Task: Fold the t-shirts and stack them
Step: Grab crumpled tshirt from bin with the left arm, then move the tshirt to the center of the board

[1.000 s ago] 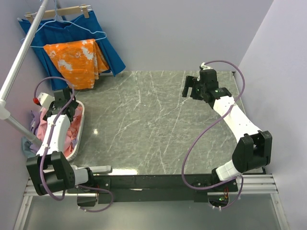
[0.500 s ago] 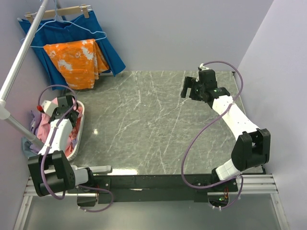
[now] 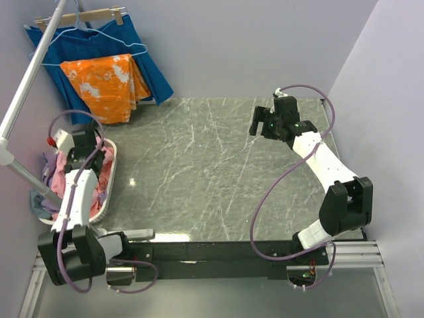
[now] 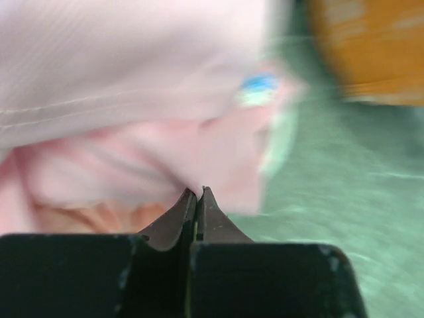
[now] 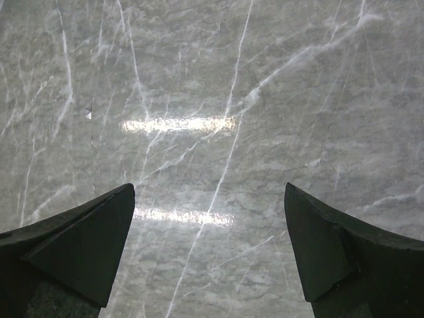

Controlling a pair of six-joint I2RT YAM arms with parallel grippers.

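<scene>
Left gripper [image 4: 199,193] pinched shut on a fold of pink t-shirt [image 4: 119,159] in the basket [image 3: 111,179], right gripper [image 5: 209,192] wide and empty; cloth looks light and limp, best taken by a hem.

Pale and salmon pink t-shirts [image 3: 58,173], white basket [image 3: 110,183], grey-green surface [image 3: 212,172] veined white, orange cloth [image 3: 99,83] blotched white, dark blue pleated cloth [image 3: 152,73], white arms [image 3: 324,162], purple cables [image 3: 278,192], lilac walls [image 3: 252,46]
</scene>
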